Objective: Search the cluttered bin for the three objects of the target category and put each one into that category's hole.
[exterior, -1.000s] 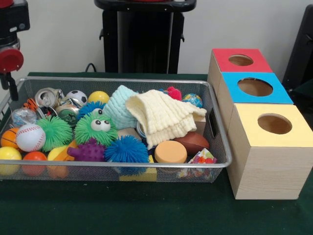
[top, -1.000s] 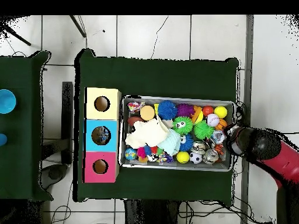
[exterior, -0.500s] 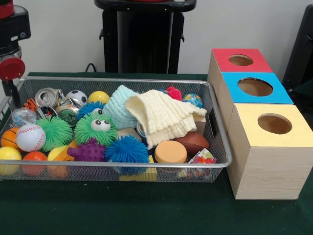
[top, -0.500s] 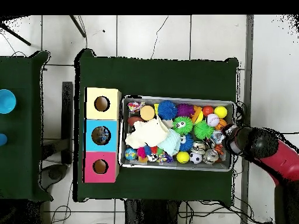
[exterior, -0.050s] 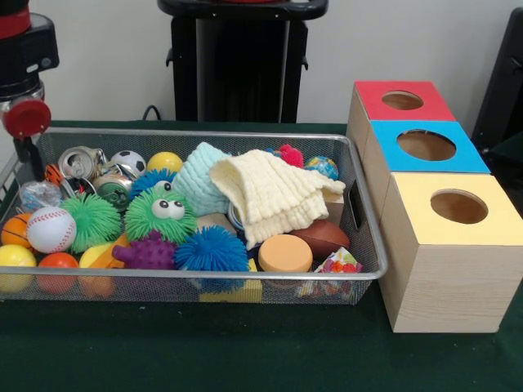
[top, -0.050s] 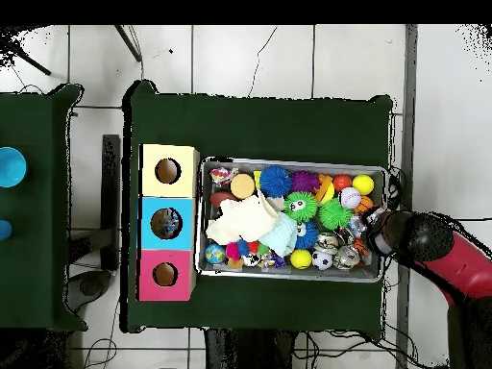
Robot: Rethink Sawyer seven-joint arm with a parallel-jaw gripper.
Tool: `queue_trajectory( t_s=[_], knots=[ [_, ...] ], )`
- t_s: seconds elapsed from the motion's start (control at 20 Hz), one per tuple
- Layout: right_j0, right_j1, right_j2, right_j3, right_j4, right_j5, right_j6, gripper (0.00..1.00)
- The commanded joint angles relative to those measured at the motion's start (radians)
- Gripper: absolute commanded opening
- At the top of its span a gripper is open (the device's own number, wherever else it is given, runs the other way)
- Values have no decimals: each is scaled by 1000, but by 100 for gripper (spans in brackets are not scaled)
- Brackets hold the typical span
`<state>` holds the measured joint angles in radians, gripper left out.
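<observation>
A wire-mesh bin (exterior, -0.050s: 204, 278) (top, -0.050s: 288, 276) holds a jumble of toys. In it lie a baseball (exterior, -0.050s: 51, 229), a soccer ball (exterior, -0.050s: 127, 161), a yellow ball (exterior, -0.050s: 165, 161), green spiky toys (exterior, -0.050s: 160, 214), a blue spiky ball (exterior, -0.050s: 211, 249), crushed cans (exterior, -0.050s: 79, 161), a cream cloth (exterior, -0.050s: 274, 196) (top, -0.050s: 240, 221) and a pale blue knitted cloth (exterior, -0.050s: 196, 181). To one side stand three boxes with holes: red (exterior, -0.050s: 402, 100), blue (exterior, -0.050s: 426, 144) and yellow (exterior, -0.050s: 458, 206). My gripper (exterior, -0.050s: 31, 157) (top, -0.050s: 373, 232) hangs at the bin's end farthest from the boxes, just above the cans and balls, holding nothing that I can see.
A brown football (exterior, -0.050s: 321, 237), an orange disc (exterior, -0.050s: 284, 253) and a small globe ball (exterior, -0.050s: 322, 167) lie at the bin's box end. The red arm (top, -0.050s: 442, 255) reaches in over the table edge. Dark green cloth (exterior, -0.050s: 245, 351) covers the table.
The arm has shifted a little further in over the bin's end, to the right in the front view. Nothing in the bin has moved.
</observation>
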<state>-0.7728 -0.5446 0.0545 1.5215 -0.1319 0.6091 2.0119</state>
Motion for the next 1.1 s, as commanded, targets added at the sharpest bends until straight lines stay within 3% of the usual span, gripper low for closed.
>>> queue_trajectory(
  t_s=[0.05,0.55,1.1],
  knots=[
    [-23,65,122,27,32,8,-9,100],
    [-91,227,182,-84,-5,6,-103,100],
    [-96,216,177,-99,-92,-9,-152,100]
  ],
)
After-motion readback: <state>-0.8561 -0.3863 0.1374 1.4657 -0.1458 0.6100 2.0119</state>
